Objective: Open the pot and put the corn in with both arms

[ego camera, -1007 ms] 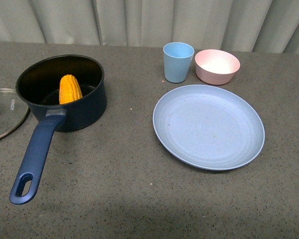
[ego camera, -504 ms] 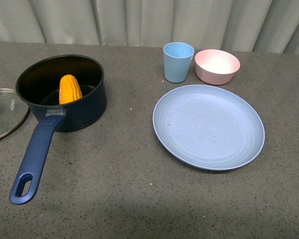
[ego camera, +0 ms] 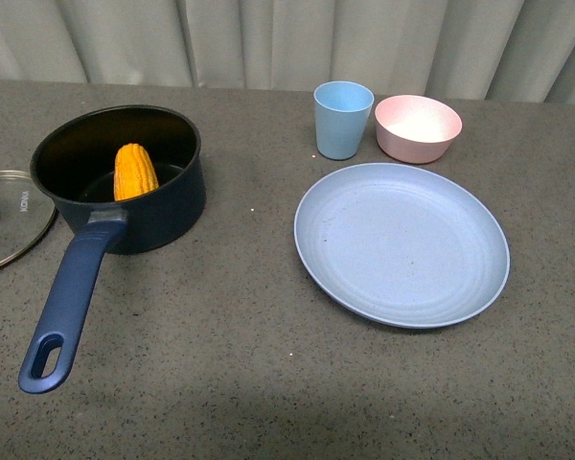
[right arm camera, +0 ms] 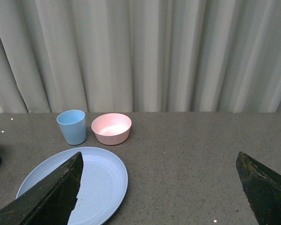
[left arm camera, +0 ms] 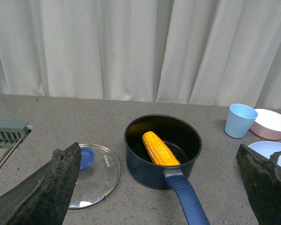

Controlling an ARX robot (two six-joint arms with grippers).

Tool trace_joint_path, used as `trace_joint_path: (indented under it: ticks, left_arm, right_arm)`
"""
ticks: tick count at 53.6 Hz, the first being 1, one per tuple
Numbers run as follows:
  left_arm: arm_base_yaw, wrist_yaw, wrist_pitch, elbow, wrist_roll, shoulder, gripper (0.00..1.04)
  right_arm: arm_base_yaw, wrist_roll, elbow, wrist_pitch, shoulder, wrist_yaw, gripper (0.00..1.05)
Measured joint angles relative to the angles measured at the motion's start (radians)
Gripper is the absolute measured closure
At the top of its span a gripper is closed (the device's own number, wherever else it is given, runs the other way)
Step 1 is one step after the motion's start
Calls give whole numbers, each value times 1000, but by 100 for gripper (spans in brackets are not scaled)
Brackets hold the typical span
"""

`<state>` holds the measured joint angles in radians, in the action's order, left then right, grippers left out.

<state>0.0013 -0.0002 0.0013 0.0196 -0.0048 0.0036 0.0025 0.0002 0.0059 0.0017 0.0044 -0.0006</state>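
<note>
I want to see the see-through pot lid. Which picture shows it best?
The left wrist view: the whole glass lid lies flat on the table beside the pot, blue knob showing. The front view cuts the lid off at its edge. The right wrist view misses it.

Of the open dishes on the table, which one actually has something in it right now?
The dark navy saucepan: the yellow corn cob leans inside it. The light blue cup, pink bowl and blue plate appear empty.
</note>
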Motion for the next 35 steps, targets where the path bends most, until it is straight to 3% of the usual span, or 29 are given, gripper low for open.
trace_joint_path:
  ticks: [35]
  left_arm:
    - [0, 0, 0, 0, 0, 0, 6]
  right_arm:
    - [0, 0, 0, 0, 0, 0, 9]
